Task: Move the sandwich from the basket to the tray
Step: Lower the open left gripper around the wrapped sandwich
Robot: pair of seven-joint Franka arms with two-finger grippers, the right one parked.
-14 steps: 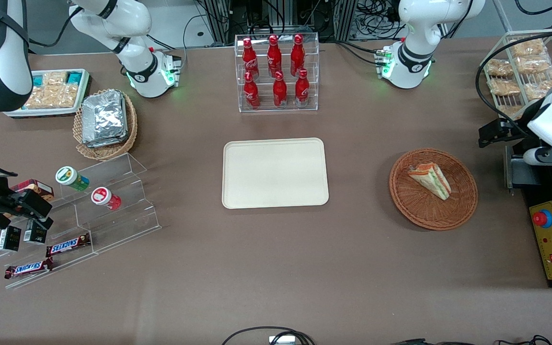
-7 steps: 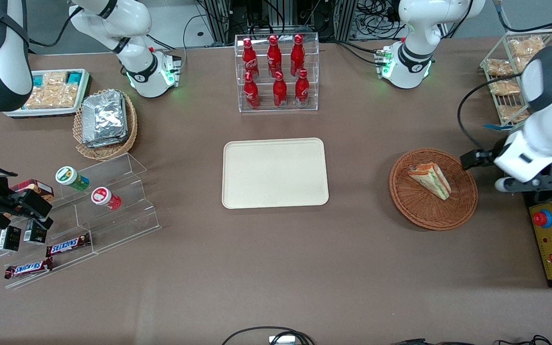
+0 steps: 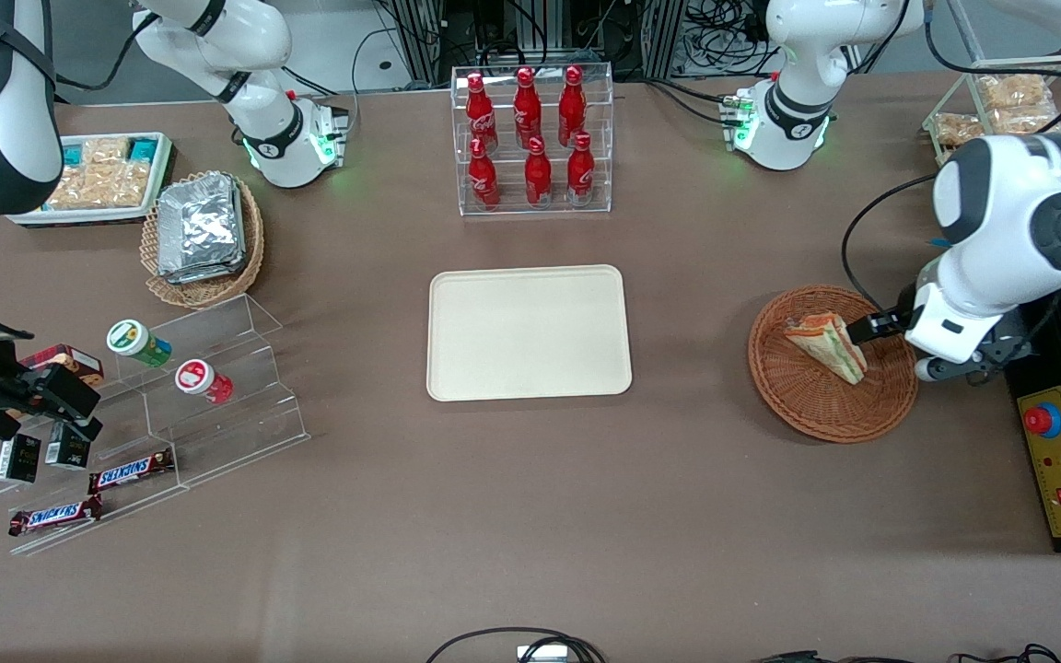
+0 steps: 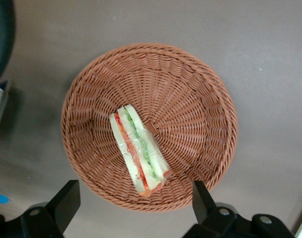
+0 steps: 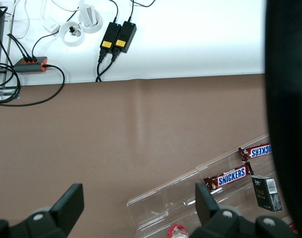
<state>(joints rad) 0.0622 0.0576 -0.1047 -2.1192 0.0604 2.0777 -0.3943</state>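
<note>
The sandwich (image 3: 827, 345) (image 4: 139, 148), a pale wedge with green and orange-red layers, lies in the round orange-brown wicker basket (image 3: 775, 387) (image 4: 200, 99). My left gripper (image 3: 871, 327) (image 4: 133, 201) hangs above the basket's rim at the edge toward the working arm's end. It is open wide, with nothing between its fingers (image 4: 66, 203), and does not touch the sandwich. The cream-beige tray (image 3: 528, 331) lies bare at the table's middle, beside the basket toward the parked arm's end.
A clear rack of red bottles (image 3: 532, 138) stands farther from the front camera than the tray. A wire rack of bagged snacks (image 3: 1000, 101) and a yellow control box (image 3: 1060, 460) sit at the working arm's end. Near the parked arm are foil packets (image 3: 204, 235) in a tan basket.
The left arm has swung in from the working arm's end of the table. Its gripper has gone from beside the snack rack to above the basket's rim. The sandwich has not moved.
</note>
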